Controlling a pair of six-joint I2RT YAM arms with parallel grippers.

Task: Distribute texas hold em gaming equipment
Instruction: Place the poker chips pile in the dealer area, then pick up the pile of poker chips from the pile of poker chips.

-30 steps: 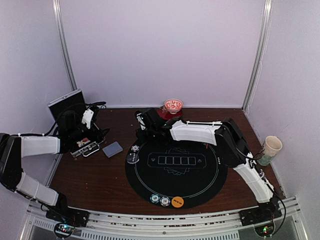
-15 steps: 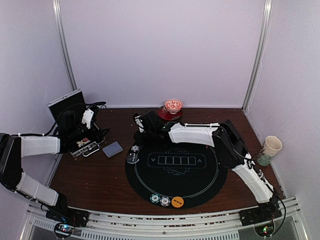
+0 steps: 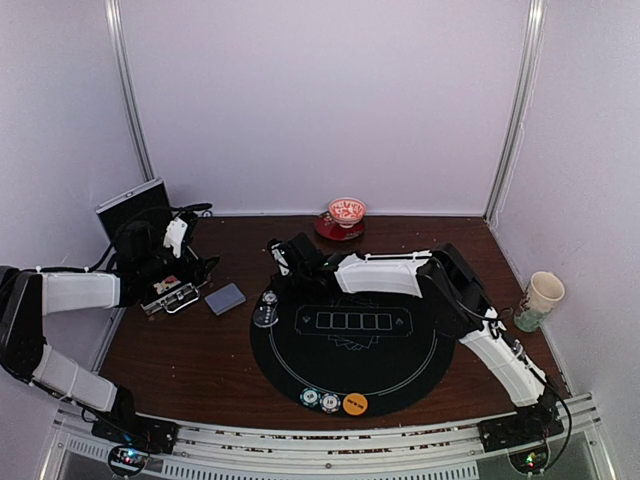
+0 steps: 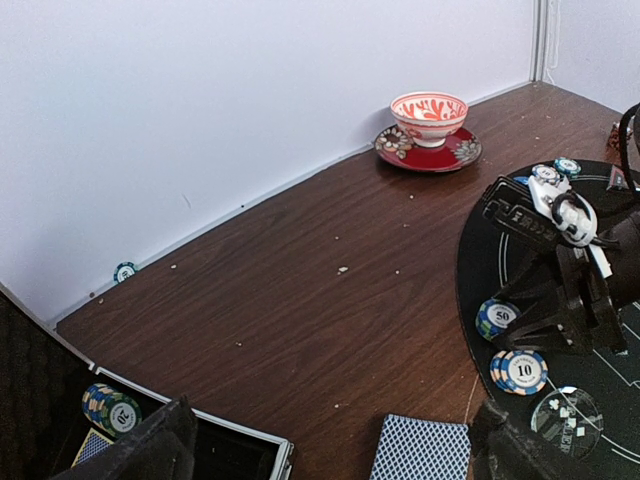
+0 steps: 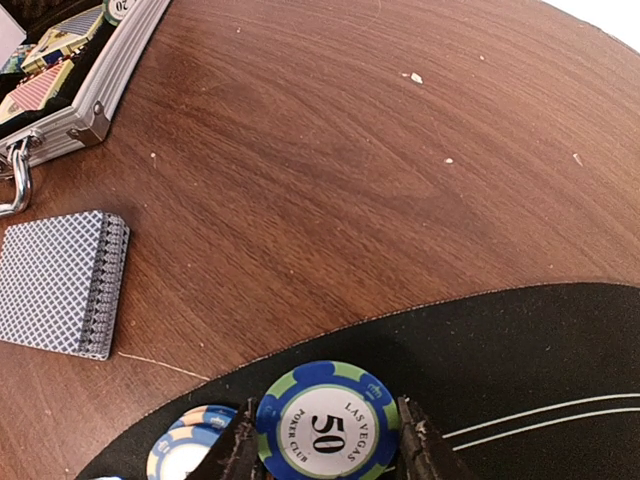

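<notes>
The 50 chip is at the mat's far-left edge, with the right gripper's fingers clamped on its rim. It should go down flat beside the 10 chip and be released without nudging it. The left gripper hangs spread wide near the deck. I cannot tell whether the chip touches the mat, and the fingertips are cut off.

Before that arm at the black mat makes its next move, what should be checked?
1. Right jaws closed on the 50 chip: ok.
2. Chip above the black mat, near its edge: ok.
3. Chip resting on the mat: cannot tell.
4. 50 chip apart from the 10 chip: ok.
5. Left jaws open, empty, away from the mat: ok.
6. Deck of cards off the mat, on the table: ok.
</notes>
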